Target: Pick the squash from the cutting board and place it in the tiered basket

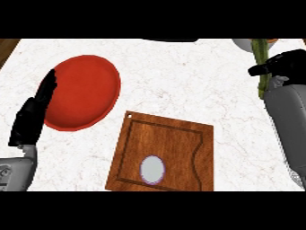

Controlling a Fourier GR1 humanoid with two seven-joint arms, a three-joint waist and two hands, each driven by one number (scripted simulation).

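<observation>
A long green squash (260,83) stands nearly upright at the far right of the counter, well away from the wooden cutting board (175,134). My right hand (287,65) is curled round its middle and hides some of it. Just above the squash's top, a pale grey curved rim (243,43) shows at the picture's upper edge, perhaps part of the tiered basket; most of it is cut off. My left hand (36,110) rests at the left with straight fingers along the edge of a red plate (89,85).
A small pale oval with a purple rim (152,169) lies on the near part of the cutting board. The white marble counter (181,76) ends in brown wood at the far left and right corners. A dark shape (172,40) sits at the top middle.
</observation>
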